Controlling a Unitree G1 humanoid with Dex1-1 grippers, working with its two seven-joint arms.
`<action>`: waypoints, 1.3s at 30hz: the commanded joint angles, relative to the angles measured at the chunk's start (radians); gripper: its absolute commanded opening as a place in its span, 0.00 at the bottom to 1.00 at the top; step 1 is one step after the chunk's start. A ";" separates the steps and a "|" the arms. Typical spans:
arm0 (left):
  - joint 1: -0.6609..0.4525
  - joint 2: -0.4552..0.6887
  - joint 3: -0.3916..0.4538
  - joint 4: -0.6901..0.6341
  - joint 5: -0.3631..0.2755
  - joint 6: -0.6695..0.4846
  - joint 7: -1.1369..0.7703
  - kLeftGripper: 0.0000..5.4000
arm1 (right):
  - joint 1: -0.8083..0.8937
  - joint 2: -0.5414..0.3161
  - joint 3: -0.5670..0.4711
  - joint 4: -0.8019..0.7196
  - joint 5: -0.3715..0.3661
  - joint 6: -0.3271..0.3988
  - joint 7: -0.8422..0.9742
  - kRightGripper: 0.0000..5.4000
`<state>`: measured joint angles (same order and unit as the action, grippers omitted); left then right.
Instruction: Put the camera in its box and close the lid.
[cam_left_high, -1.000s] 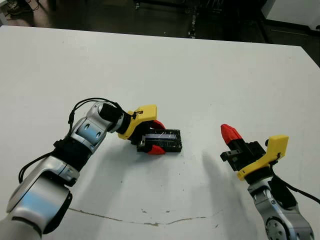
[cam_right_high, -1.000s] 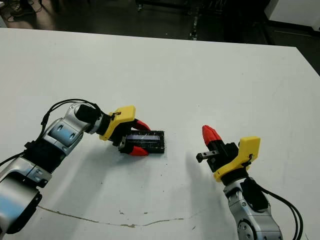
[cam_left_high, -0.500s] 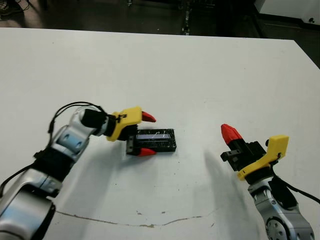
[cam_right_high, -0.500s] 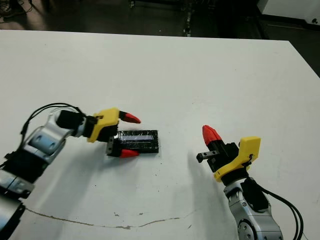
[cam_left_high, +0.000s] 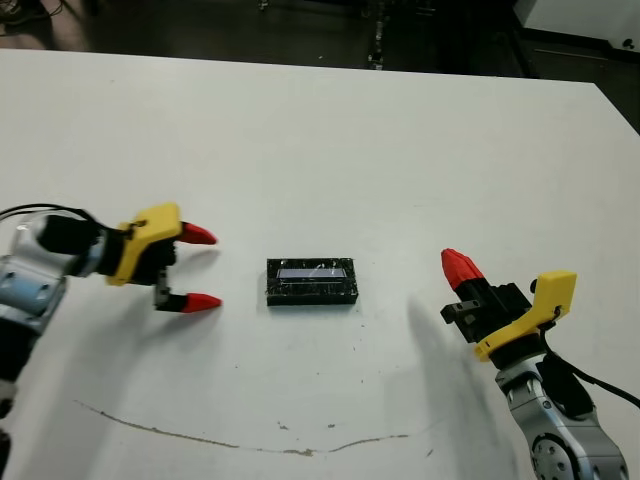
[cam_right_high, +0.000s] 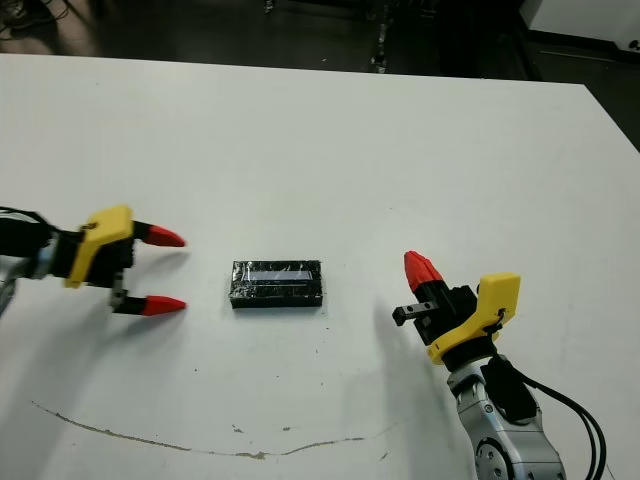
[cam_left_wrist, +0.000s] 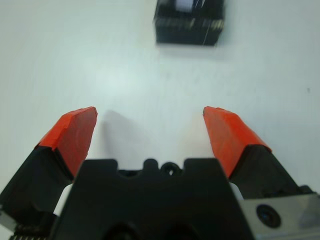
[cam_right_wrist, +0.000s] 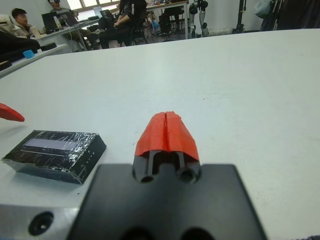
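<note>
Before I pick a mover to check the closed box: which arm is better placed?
Likely the left. Its claw is open and aimed at the lid; the right claw is shut.

Quick counts:

- Tabletop (cam_left_high: 420, 130): 1, white.
- Lid (cam_left_high: 311, 282): 1, black and glossy with one pale strip, lying flat. What's under it can't be made out.
- Grippers: 2. The left gripper (cam_left_high: 203, 268) is at 9 o'clock from the lid and the right gripper (cam_left_high: 460, 267) is at about 3 o'clock.
- Red fingertips (cam_left_wrist: 75, 130): 4 total. 2 on the left have the jaws spread apart; 2 on the right have the jaws pressed together.
- Yellow housings (cam_left_high: 145, 238): 2, one per gripper.
- Thin dark scratch line (cam_left_high: 250, 445) on the tabletop: 1, at 6 o'clock from the lid.
- Seated people (cam_right_wrist: 20, 17) beyond the tabletop: at least 2; any more are too small to count.
</note>
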<state>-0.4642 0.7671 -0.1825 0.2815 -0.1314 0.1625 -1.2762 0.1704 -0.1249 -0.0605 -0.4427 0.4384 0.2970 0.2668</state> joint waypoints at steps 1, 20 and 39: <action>0.017 0.032 0.030 -0.025 0.001 0.040 0.019 1.00 | 0.007 -0.009 -0.009 0.006 -0.002 0.002 -0.001 0.00; 0.269 -0.530 0.380 -0.543 -0.272 0.204 0.833 0.73 | -0.070 0.008 -0.049 0.016 0.015 -0.007 -0.040 0.00; 0.479 -0.721 0.284 -0.452 -0.072 -0.372 1.006 0.19 | -0.143 0.026 -0.073 0.051 -0.033 -0.072 -0.090 0.00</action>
<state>0.0017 0.0431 0.0973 -0.1737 -0.2009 -0.1997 -0.2784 0.0287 -0.1030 -0.1257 -0.4027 0.4137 0.2386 0.1865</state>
